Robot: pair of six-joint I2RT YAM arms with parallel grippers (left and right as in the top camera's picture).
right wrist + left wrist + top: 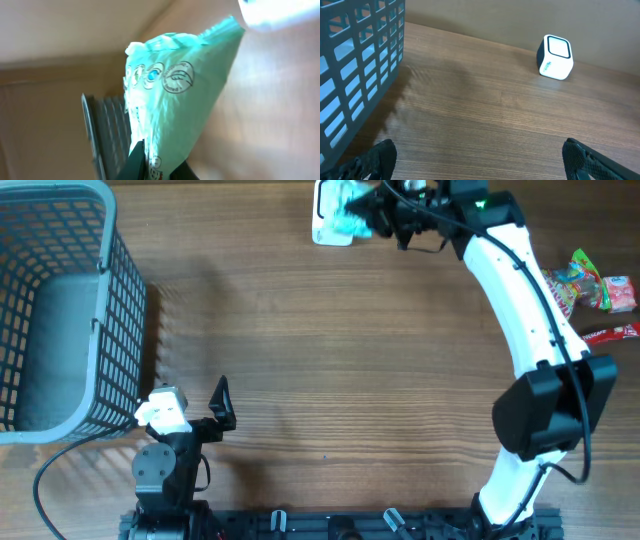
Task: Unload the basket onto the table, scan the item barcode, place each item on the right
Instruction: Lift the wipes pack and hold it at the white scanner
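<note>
The right gripper (378,218) is at the far edge of the table (330,360), jaws nearly closed on a mint-green packet (348,216); the packet hangs over the white scanner (322,232) and covers much of it, so from overhead I cannot tell whether they touch. In the right wrist view the packet (175,100) fills the middle of the frame; only the dark fingertips (140,162) pinching its lower end show, cut off by the bottom edge; no barcode can be made out, the print being small and blurred; a white blur at the top right corner and a dark grid (102,135) behind are out of focus.

The left gripper (195,405) sits near the front edge beside the basket (120,330), jaws spread wide and holding nothing; its wrist view shows only the two fingertips (377,160) at the bottom corners, the basket wall (360,65) cropped at left, and the scanner (555,57) standing alone.

Snack packs (590,288) lie at the right edge, one partly out of frame.
</note>
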